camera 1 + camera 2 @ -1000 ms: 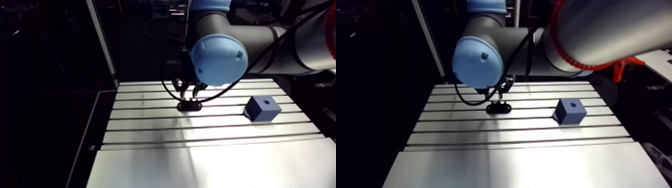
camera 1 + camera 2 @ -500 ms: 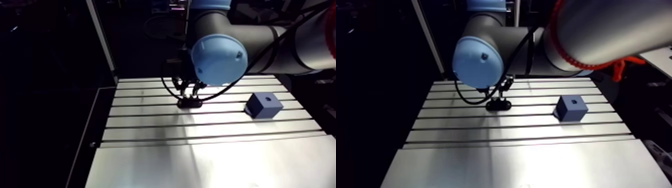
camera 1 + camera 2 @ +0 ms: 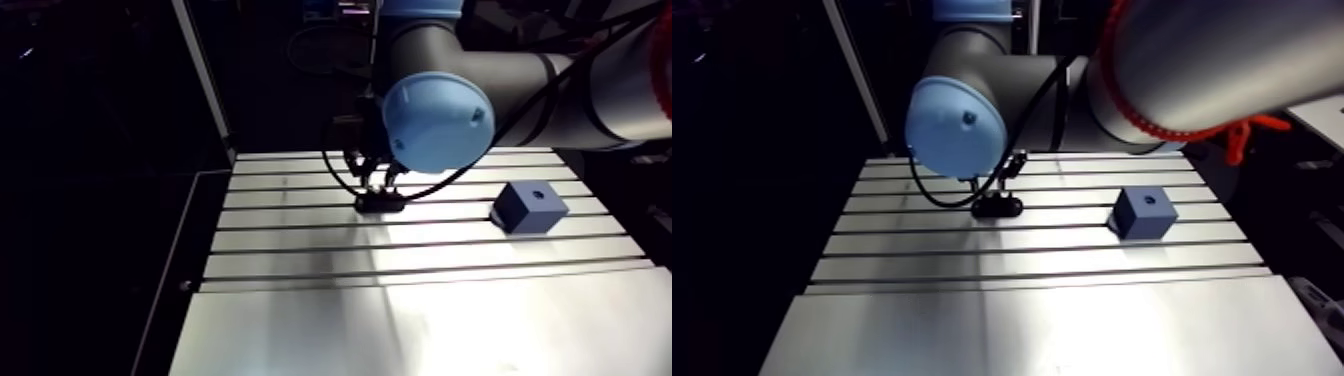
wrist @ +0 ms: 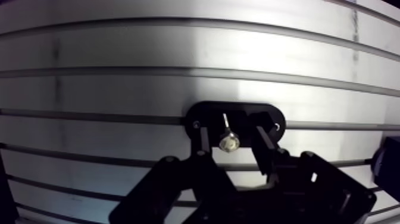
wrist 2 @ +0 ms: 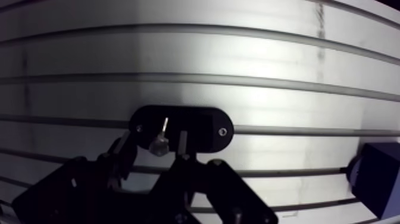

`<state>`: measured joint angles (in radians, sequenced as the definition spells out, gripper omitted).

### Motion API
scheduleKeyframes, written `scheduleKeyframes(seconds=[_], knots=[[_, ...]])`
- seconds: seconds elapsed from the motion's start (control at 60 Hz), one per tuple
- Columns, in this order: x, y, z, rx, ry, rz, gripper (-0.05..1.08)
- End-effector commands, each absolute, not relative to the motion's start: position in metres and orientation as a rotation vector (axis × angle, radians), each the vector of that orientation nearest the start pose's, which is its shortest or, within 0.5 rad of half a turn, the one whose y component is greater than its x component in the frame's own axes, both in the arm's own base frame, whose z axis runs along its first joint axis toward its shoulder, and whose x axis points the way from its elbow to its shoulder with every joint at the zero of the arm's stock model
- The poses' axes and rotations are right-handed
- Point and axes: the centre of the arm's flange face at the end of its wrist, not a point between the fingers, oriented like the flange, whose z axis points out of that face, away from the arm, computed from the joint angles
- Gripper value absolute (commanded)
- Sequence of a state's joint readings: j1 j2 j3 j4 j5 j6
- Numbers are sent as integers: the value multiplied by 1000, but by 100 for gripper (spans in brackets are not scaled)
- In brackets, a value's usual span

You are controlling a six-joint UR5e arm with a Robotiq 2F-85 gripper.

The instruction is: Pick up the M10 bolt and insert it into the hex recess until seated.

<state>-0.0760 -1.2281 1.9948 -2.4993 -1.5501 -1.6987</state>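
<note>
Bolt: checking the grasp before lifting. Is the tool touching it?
Apart: the wrist view shows the bolt flanked by the open tool, a dark gap on each side.

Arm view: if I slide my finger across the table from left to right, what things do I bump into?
Bare slotted table → black oval plate → blue block.

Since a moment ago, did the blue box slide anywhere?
No. The blue box keeps its spot beside the black holder on the table; the whole view shifted only because the camera moved.
</note>
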Motion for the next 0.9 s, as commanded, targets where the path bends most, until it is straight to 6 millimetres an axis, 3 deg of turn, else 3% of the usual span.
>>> scheduleKeyframes(seconds=[0.017, 0.9], knots=[[-548, -94, 205, -87, 3299, -7, 51], [-545, -95, 201, -92, 3288, -7, 53]])
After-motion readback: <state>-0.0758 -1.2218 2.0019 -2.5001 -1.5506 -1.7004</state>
